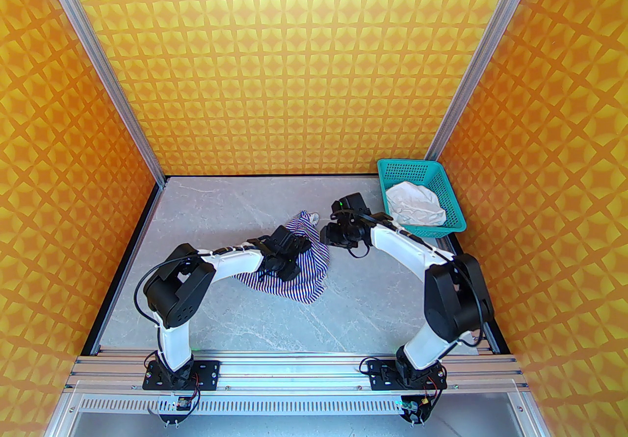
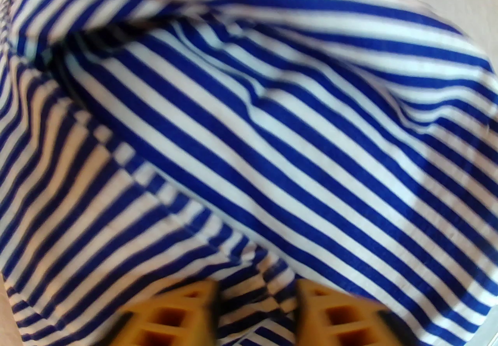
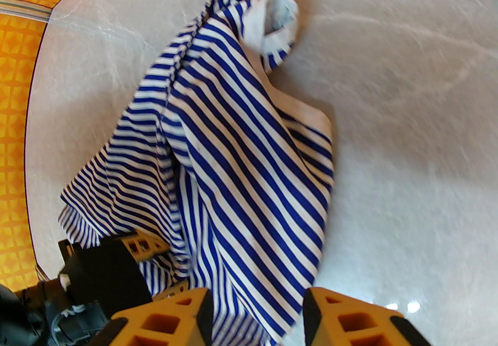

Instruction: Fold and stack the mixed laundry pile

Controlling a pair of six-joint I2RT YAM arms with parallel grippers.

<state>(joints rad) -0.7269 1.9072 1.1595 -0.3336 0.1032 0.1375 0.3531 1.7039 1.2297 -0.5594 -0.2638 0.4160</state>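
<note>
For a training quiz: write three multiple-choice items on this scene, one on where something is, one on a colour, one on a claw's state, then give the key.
1. Where is the wrinkled white cloth? A on a shelf; B inside the teal perforated plastic basket; C on the floor.
2. What colours are the stripes of the small thin-striped cloth garment? A blue and white; B green and yellow; C black and pink.
3. How is the right claw? A shut tight; B clamped on a cup; C open.
Key: B, the top view shows it bunched within the basket's walls; A, both wrist views show blue and white bands; C, its yellow fingers stand apart in the right wrist view.
</note>
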